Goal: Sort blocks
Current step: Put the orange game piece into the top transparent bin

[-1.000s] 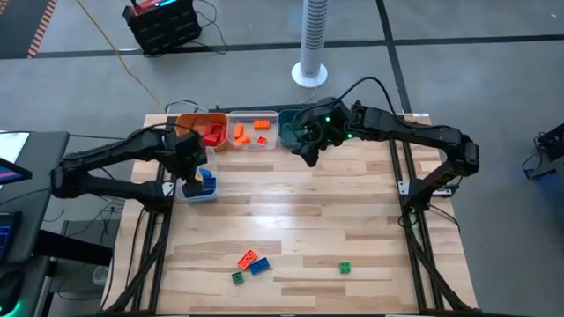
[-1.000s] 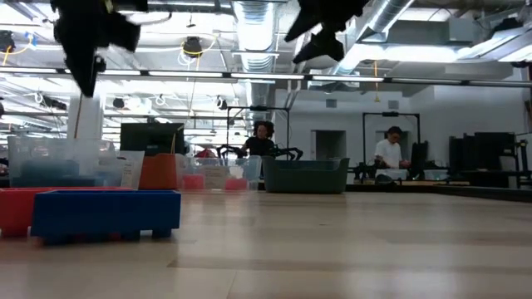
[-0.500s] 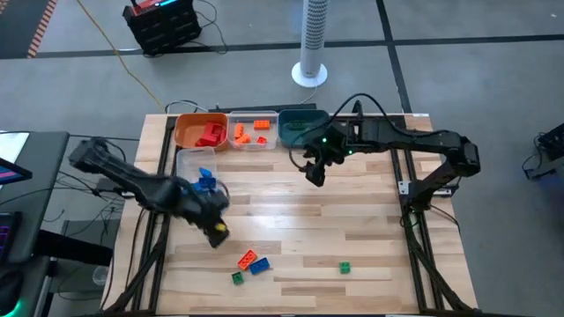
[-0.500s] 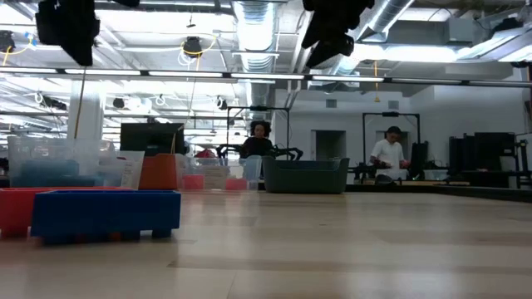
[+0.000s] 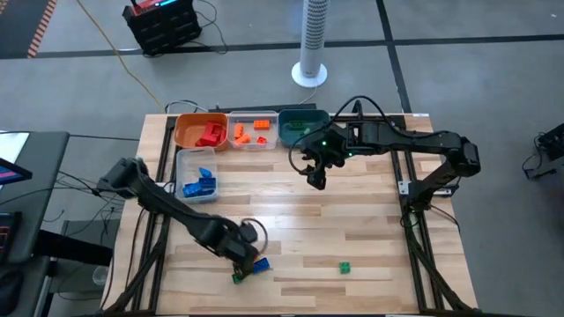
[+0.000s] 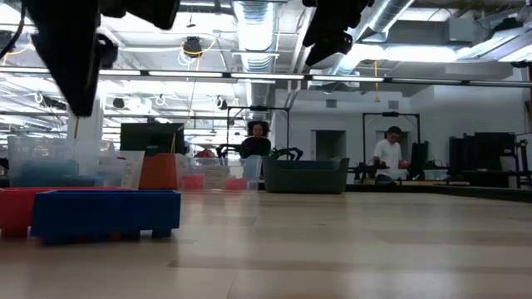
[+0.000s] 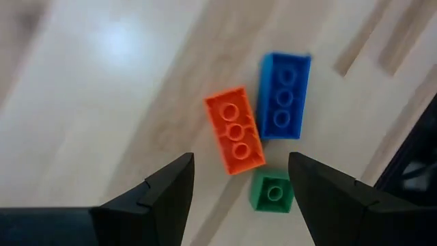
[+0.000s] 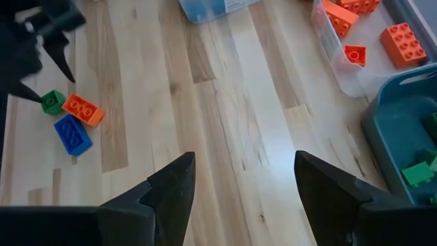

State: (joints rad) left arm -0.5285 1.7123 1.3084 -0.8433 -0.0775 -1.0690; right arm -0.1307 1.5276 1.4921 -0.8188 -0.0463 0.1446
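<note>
Three blocks lie flat on the wooden table near its front edge: an orange one (image 7: pixel 235 130), a blue one (image 7: pixel 283 96) beside it and a small green one (image 7: pixel 274 191). My left gripper (image 7: pixel 240 164) hangs open just above them, pointing steeply down, with its fingers on either side of the orange block's end and touching nothing. In the high view it (image 5: pixel 242 255) covers the orange block. A lone green block (image 5: pixel 345 267) lies further right. My right gripper (image 5: pixel 315 174) hovers open, high over the table near the teal bin (image 5: pixel 300 128).
At the far edge stand an orange bin (image 5: pixel 198 130) holding red blocks, a clear bin (image 5: pixel 253 130) holding orange blocks, and the teal bin, which holds green blocks (image 8: pixel 416 174). A clear bin (image 5: pixel 196 174) with blue blocks sits at the left. Bare wood lies between the bins and the loose blocks.
My left gripper has swung from above the blue-block bin toward the table's near edge and down, ending over the three loose blocks with its fingers still apart. My right gripper has drifted a little from the teal bin toward the near edge. No block has moved.
</note>
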